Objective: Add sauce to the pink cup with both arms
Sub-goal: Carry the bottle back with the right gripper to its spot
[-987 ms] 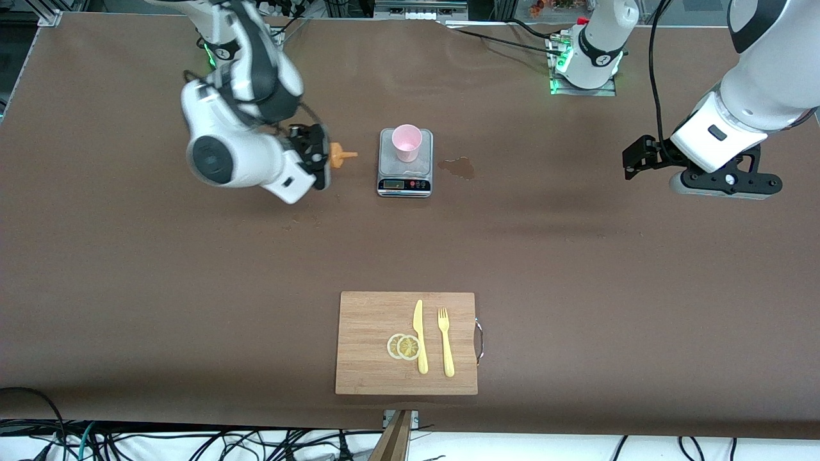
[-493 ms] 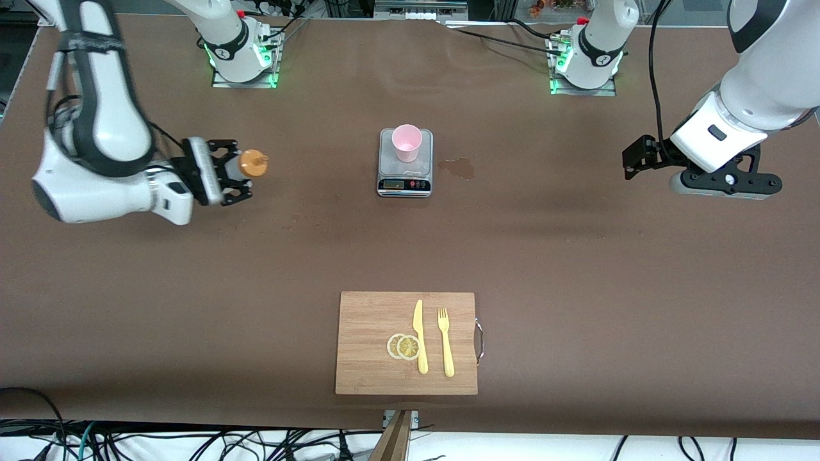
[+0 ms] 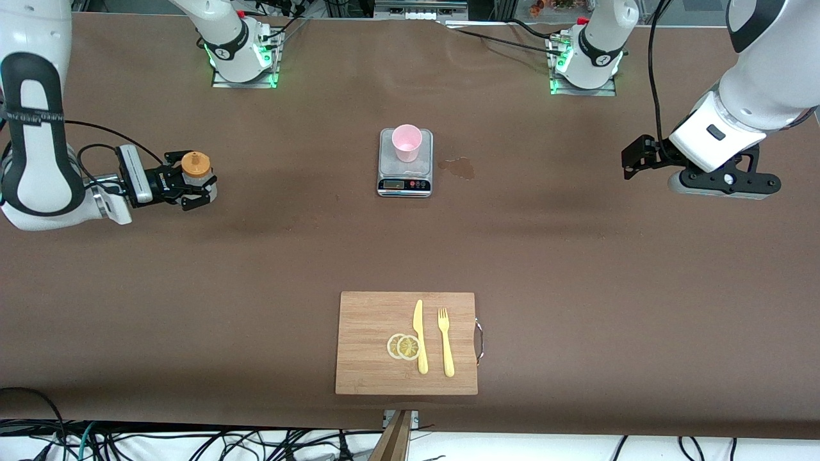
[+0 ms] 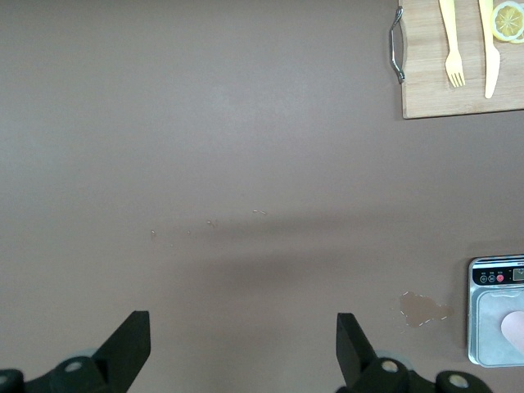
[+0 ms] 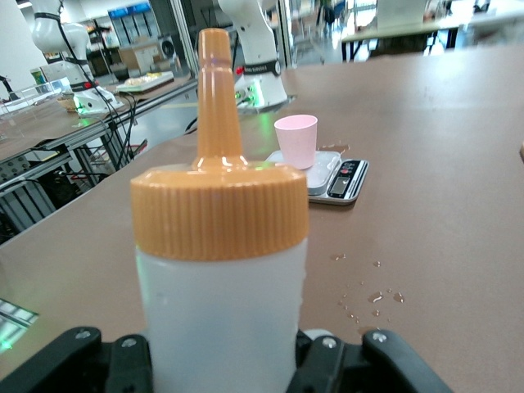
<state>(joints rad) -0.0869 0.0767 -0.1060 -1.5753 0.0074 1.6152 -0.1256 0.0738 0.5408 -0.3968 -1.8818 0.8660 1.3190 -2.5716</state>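
Observation:
The sauce bottle, whitish with an orange nozzle cap, stands upright in my right gripper, which is shut on its body near the right arm's end of the table. In the right wrist view the bottle fills the foreground between the black fingers. The pink cup stands upright on a small scale mid-table and also shows in the right wrist view. My left gripper is open and empty, hovering over bare table at the left arm's end, its fingers wide apart.
A brownish spill lies beside the scale toward the left arm's end. A wooden cutting board with a yellow knife, a fork and lemon slices lies near the front edge.
My right arm has swung away from the cup toward its own end of the table, turning the bottle from tipped sideways to upright. The left arm has not moved.

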